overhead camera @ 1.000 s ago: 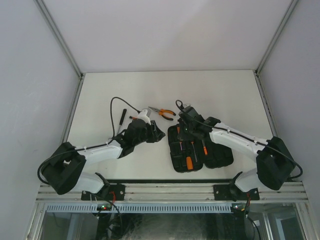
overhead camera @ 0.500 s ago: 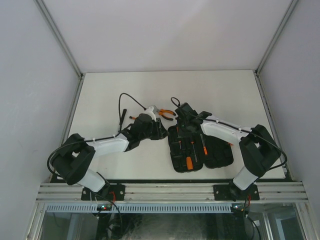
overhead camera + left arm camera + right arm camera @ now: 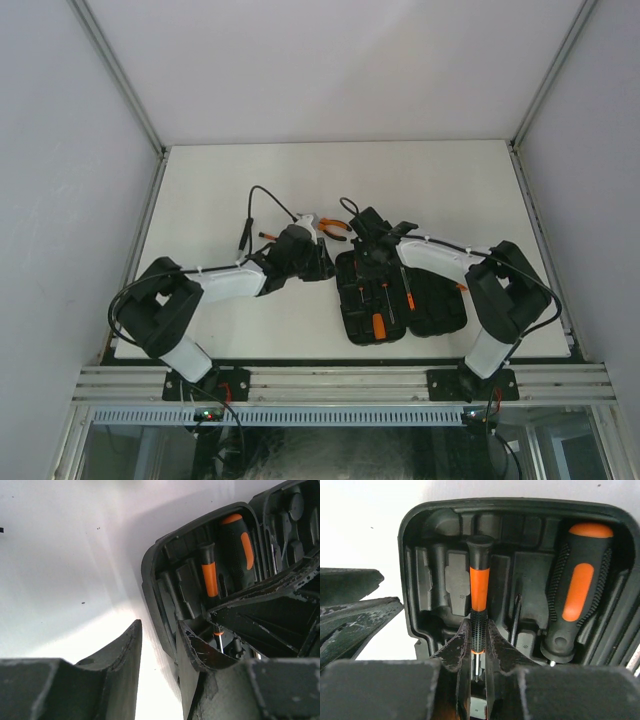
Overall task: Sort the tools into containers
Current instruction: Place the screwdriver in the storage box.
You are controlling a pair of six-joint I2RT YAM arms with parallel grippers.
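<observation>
The black tool case (image 3: pixel 430 305) lies open in front of the right arm. My right gripper (image 3: pixel 479 630) is shut on a thin orange-and-black screwdriver (image 3: pixel 478 587) that lies down in a moulded slot at the case's left end. A thick screwdriver (image 3: pixel 577 595) sits in the slot beside it. My left gripper (image 3: pixel 157 647) is open, with the case's outer wall (image 3: pixel 150 575) between its fingers. In the top view the left gripper (image 3: pixel 318 266) and right gripper (image 3: pixel 368 252) nearly meet. The needle-nose pliers (image 3: pixel 334 228) lie on the table behind them.
A thin dark screwdriver (image 3: pixel 247 238) lies on the white table behind the left arm, by its cable loop. More tools with orange handles (image 3: pixel 379 325) sit in the case. The cell's walls close in the table on three sides.
My left gripper has moved right, up to the case's left wall. My right gripper has lowered over the case's left end with the thin screwdriver.
</observation>
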